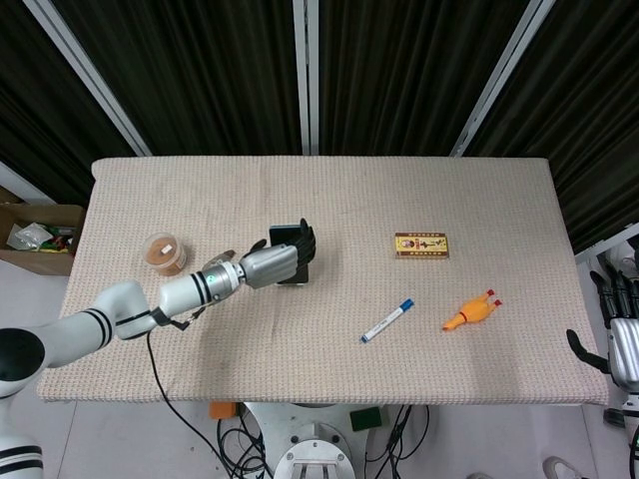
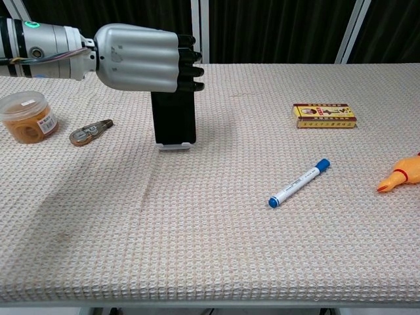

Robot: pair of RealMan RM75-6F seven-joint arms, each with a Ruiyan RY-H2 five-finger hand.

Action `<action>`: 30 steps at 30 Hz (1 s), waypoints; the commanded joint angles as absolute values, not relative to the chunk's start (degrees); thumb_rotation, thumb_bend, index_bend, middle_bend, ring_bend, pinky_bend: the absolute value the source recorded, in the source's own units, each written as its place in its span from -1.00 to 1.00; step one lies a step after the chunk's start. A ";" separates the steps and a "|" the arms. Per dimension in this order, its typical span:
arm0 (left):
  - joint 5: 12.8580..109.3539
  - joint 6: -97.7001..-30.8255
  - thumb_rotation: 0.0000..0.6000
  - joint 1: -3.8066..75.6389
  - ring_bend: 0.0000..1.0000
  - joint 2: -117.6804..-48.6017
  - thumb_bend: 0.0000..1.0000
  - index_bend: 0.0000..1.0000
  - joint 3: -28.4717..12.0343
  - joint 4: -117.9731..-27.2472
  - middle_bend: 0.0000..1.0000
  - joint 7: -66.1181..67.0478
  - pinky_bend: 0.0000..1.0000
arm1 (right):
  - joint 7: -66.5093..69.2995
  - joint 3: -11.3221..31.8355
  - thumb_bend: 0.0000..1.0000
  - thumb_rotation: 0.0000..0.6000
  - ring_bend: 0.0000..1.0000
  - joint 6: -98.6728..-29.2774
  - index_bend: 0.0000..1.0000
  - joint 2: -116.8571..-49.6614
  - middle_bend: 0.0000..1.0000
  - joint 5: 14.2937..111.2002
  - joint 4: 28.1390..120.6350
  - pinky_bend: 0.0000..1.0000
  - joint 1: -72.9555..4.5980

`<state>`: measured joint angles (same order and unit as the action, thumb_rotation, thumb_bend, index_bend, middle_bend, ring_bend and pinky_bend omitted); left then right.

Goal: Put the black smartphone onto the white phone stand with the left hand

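The black smartphone (image 2: 174, 118) stands upright on the white phone stand (image 2: 176, 147), of which only the low front lip shows. My left hand (image 2: 141, 58) reaches in from the left with its fingers around the phone's right edge, hiding its top. From above, the left hand (image 1: 272, 263) covers most of the smartphone (image 1: 287, 235), and its thumb sticks out to the left, apart from the phone. My right hand (image 1: 621, 334) hangs off the table's right edge with its fingers extended and nothing in it.
Left of the stand lie a small correction-tape dispenser (image 2: 90, 131) and a round clear-lidded tub (image 2: 26, 117). To the right are a yellow box (image 2: 324, 115), a blue-capped marker (image 2: 298, 183) and a rubber chicken (image 2: 400, 173).
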<state>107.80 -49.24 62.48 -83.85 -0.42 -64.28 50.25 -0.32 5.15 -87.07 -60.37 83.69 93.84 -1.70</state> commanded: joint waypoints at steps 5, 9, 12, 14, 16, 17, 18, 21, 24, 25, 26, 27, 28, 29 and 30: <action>105.71 -48.31 1.00 61.77 -0.92 -82.96 -0.72 -0.93 -1.13 -65.93 -0.97 51.60 -0.62 | -0.37 5.14 -0.35 1.00 -1.00 -87.12 -1.00 -60.30 -1.00 83.86 94.01 -1.00 -1.73; 103.10 -48.35 1.00 60.42 -1.00 -81.53 -0.83 -0.99 -2.36 -69.01 -1.00 53.37 -0.70 | -0.30 5.23 -0.35 1.00 -1.00 -87.18 -1.00 -60.11 -1.00 83.85 94.08 -1.00 -1.73; 100.54 -49.99 1.00 58.29 -1.00 -79.56 -0.89 -1.00 -3.67 -73.04 -1.00 55.62 -0.73 | -0.28 5.29 -0.35 1.00 -1.00 -87.11 -1.00 -59.99 -1.00 83.85 94.16 -1.00 -1.81; 98.15 -51.95 1.00 55.83 -1.00 -77.56 -0.90 -1.00 -4.43 -76.79 -1.00 57.27 -0.74 | -0.15 5.30 -0.35 1.00 -1.00 -87.22 -1.00 -59.94 -1.00 83.99 94.21 -1.00 -1.81; 95.52 -54.52 1.00 52.99 -1.00 -75.55 -0.90 -1.00 -5.05 -80.82 -1.00 57.89 -0.74 | 0.06 5.30 -0.35 1.00 -1.00 -87.34 -1.00 -59.93 -1.00 84.08 94.15 -1.00 -1.77; 93.99 -57.31 1.00 50.74 -1.00 -74.26 -0.90 -1.00 -5.52 -83.43 -1.00 58.20 -0.73 | 0.20 5.28 -0.35 1.00 -1.00 -87.41 -1.00 -59.93 -1.00 84.12 94.06 -1.00 -1.73; 92.92 -59.74 1.00 48.92 -1.00 -73.34 -0.90 -1.00 -5.84 -85.31 -1.00 58.10 -0.73 | 0.29 5.26 -0.35 1.00 -1.00 -87.43 -1.00 -59.92 -1.00 84.11 93.97 -1.00 -1.69; 89.12 -68.06 1.00 42.17 -1.00 -70.85 -0.93 -1.00 -6.16 -91.19 -1.00 55.17 -0.73 | 0.54 5.20 -0.35 1.00 -1.00 -87.44 -1.00 -59.89 -1.00 84.05 93.71 -1.00 -1.60; 84.58 -75.13 0.99 34.76 -1.00 -69.27 -1.00 -1.00 -4.95 -96.93 -1.00 50.22 -0.73 | 0.69 5.05 -0.35 1.00 -1.00 -87.57 -1.00 -59.91 -1.00 84.30 93.52 -1.00 -1.50; 83.07 -76.38 0.93 32.64 -1.00 -68.61 -1.00 -1.00 -4.12 -98.97 -1.00 48.62 -0.72 | 0.66 4.98 -0.35 1.00 -1.00 -87.62 -1.00 -59.93 -1.00 84.44 93.43 -1.00 -1.47; 81.48 -78.02 0.84 29.98 -1.00 -67.63 -1.00 -1.00 -3.02 -101.36 -1.00 46.43 -0.72 | 0.54 4.86 -0.35 1.00 -1.00 -87.67 -1.00 -59.99 -1.00 84.64 93.24 -1.00 -1.43; 80.47 -79.53 0.67 28.00 -1.00 -67.02 -1.00 -1.00 -2.32 -102.70 -1.00 44.87 -0.72 | 0.36 4.75 -0.35 1.00 -1.00 -87.74 -1.00 -60.05 -1.00 84.80 93.05 -1.00 -1.40; 79.07 -81.62 0.39 25.34 -1.00 -66.44 -1.00 -1.00 -1.49 -104.07 -1.00 42.68 -0.71 | 0.02 4.64 -0.35 1.00 -1.00 -87.98 -1.00 -60.22 -1.00 85.10 92.67 -1.00 -1.32; 77.43 -83.27 0.00 23.08 -1.00 -66.05 -1.00 -1.00 -0.88 -104.98 -1.00 40.70 -0.71 | -0.29 4.55 -0.35 1.00 -1.00 -88.27 -1.00 -60.44 -1.00 85.38 92.24 -1.00 -1.24; 76.23 -84.50 -0.37 21.19 -1.00 -65.69 -1.00 -1.00 -0.29 -105.80 -1.00 38.74 -0.72 | -0.68 4.42 -0.35 1.00 -1.00 -88.61 -1.00 -60.68 -1.00 85.68 91.69 -1.00 -1.10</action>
<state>81.56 -79.77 27.78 -68.38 -2.80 -101.27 45.06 -0.28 4.59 -88.25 -60.40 85.33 92.18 -1.25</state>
